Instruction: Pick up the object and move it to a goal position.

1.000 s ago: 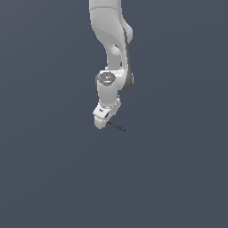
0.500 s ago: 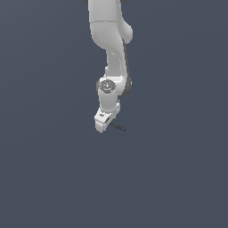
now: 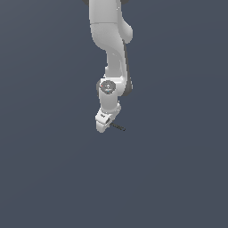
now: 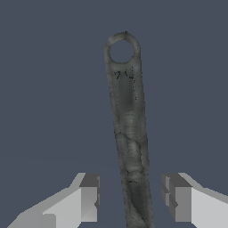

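Over the last second the arm has come down a little, so the gripper (image 3: 103, 126) now sits low over the rod (image 3: 118, 127), which has not moved. That suggests the grasp is close but not made. In the wrist view the fingers (image 4: 89, 196) stand apart, either side of the rod (image 4: 129, 133), not touching it. The rod lies flat on the grey floor, its long axis running away from the gripper toward the exterior view's right, ring end farthest out.
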### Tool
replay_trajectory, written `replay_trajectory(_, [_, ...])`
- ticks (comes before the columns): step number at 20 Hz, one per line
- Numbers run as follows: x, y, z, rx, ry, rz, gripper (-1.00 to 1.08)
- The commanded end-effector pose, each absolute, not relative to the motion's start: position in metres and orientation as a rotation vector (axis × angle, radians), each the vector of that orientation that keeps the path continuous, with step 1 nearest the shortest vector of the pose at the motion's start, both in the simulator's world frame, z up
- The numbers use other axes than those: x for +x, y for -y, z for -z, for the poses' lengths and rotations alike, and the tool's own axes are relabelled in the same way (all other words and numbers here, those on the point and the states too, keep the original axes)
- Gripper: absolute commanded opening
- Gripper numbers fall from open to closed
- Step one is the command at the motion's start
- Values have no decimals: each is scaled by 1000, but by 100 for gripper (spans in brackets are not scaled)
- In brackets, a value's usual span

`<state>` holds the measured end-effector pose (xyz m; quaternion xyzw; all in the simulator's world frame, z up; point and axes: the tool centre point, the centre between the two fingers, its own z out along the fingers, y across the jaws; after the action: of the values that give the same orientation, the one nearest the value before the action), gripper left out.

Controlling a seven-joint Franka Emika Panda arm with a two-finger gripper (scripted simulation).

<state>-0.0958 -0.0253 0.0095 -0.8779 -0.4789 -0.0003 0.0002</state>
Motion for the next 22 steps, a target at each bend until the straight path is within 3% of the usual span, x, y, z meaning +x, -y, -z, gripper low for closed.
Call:
replay_trajectory(1, [-95,28,-7,-2762,1497,0,-100])
replay_trajectory(12, [-86,31,-22,-2756,1507,2,-100])
replay_trajectory(22, [-46,58,-70,-2755,1505,3,-100])
